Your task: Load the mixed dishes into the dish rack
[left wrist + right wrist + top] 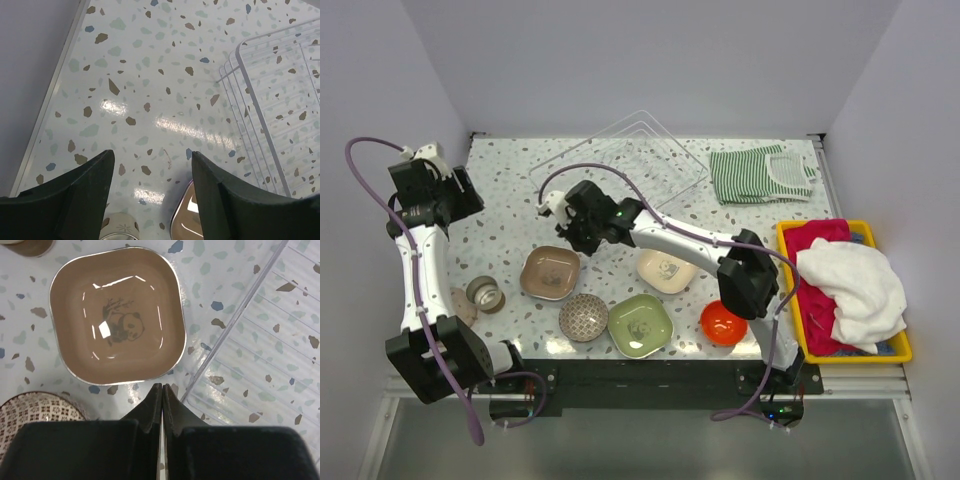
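right hand (pixel 161 389): closed tight, holding nothing | left hand (pixel 152 167): open, empty | brown rounded-square panda plate (pixel 117 315): flat on desk (pixel 210 270), beside clear wire dish rack (pixel 260 355) | tip: open first, then pinch plate's near rim

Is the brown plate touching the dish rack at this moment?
Apart. The right wrist view shows a strip of bare speckled table between the brown plate and the dish rack.

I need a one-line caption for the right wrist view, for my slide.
Right gripper, shut and empty, near the brown plate, with the dish rack alongside.
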You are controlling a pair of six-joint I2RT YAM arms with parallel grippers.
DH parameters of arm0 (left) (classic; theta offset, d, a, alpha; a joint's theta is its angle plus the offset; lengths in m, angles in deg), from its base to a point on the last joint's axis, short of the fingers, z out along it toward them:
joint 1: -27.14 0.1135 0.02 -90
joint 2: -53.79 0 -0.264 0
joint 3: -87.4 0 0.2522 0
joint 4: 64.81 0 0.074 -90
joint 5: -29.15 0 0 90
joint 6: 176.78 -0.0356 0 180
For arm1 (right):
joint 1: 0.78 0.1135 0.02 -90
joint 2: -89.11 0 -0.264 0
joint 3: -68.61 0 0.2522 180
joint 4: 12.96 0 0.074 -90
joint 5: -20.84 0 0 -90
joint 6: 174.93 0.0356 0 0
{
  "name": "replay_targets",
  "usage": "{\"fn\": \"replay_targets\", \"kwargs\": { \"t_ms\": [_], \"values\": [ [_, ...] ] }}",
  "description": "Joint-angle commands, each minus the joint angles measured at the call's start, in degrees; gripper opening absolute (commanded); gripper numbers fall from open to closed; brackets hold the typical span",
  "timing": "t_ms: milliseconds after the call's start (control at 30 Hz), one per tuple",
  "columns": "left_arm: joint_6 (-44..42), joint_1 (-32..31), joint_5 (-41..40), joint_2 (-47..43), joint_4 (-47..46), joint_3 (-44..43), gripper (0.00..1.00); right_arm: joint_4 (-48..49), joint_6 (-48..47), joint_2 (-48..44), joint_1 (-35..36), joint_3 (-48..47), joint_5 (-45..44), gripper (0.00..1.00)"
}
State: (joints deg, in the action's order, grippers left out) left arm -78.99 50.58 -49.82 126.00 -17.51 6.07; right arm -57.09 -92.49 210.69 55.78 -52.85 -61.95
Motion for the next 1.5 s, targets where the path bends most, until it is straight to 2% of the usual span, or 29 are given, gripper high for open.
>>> {"fn": "replay_targets", "kwargs": {
  "t_ms": [0,100,200,233,300,367,500,600,900,1000,1100,1133,1233,1267,1333,1367,1467],
  "values": [
    [-1.3,-0.2,2.9,-0.3,-2.0,1.1,0.67,-4.6,-6.5,-5.4,-0.4,0.9,9.8,0.0],
    [-1.7,-0.1,3.8,-0.4,-2.0,1.7,0.67,-12.3,-10.8,-5.1,-0.7,0.7,12.0,0.0],
    [-1.9,-0.1,4.2,-0.4,-2.1,2.2,0.67,-14.7,-8.9,-5.5,-1.9,1.4,12.6,0.02],
    [-1.9,-0.1,4.4,-0.5,-2.1,2.2,0.67,-13.8,-7.8,-5.6,-2.1,1.0,12.6,0.22],
    [-2.0,-0.1,5.0,-0.6,-2.0,2.2,0.67,-12.7,-6.2,-6.2,-2.2,-0.9,12.0,0.39],
    [-2.1,-0.1,5.2,-0.7,-2.1,2.4,0.67,-10.6,-5.0,-5.8,-2.1,-2.6,10.3,0.49],
    [-2.4,-0.1,6.7,-0.9,-1.3,2.5,0.67,-8.2,-2.6,-3.1,-2.2,-9.0,6.2,0.61],
    [-2.8,-0.1,6.9,-1.4,-0.9,3.1,0.67,-7.1,-1.0,0.7,-2.2,-12.7,2.8,0.65],
    [-2.6,-0.1,5.9,-2.6,-0.1,3.3,0.66,-4.5,0.2,9.7,-2.2,-17.6,-5.9,0.68],
    [-1.1,-0.2,6.5,-2.9,-0.9,4.0,0.66,-4.6,-0.2,12.5,-2.2,-19.8,-6.1,0.68],
    [-0.4,-0.2,6.6,-3.5,-1.5,4.8,0.66,-4.8,-0.1,13.2,-2.2,-20.3,-6.7,0.59],
    [-0.6,-0.1,6.7,-3.6,-1.4,4.9,0.66,-5.0,-0.1,13.1,-2.2,-20.1,-6.5,0.51],
    [-1.2,-0.1,6.5,-3.7,-0.8,5.2,0.66,-5.8,-0.9,10.8,-2.2,-17.7,-5.4,0.37],
    [-1.4,-0.1,6.5,-3.8,-0.7,5.4,0.66,-6.1,-1.2,10.0,-2.2,-16.0,-4.5,0.29],
    [-1.4,-0.1,6.7,-3.8,-0.8,5.8,0.66,-7.1,-2.0,7.5,-2.2,-14.3,-3.1,0.2],
    [-1.4,-0.2,6.9,-3.8,-1.1,6.1,0.66,-7.5,-2.5,6.8,-2.1,-12.5,-2.0,0.12],
    [-1.4,-0.2,7.6,-3.6,-1.6,6.5,0.66,-8.8,-4.0,3.4,-2.2,-8.1,-0.3,0.05]
  ]
}}
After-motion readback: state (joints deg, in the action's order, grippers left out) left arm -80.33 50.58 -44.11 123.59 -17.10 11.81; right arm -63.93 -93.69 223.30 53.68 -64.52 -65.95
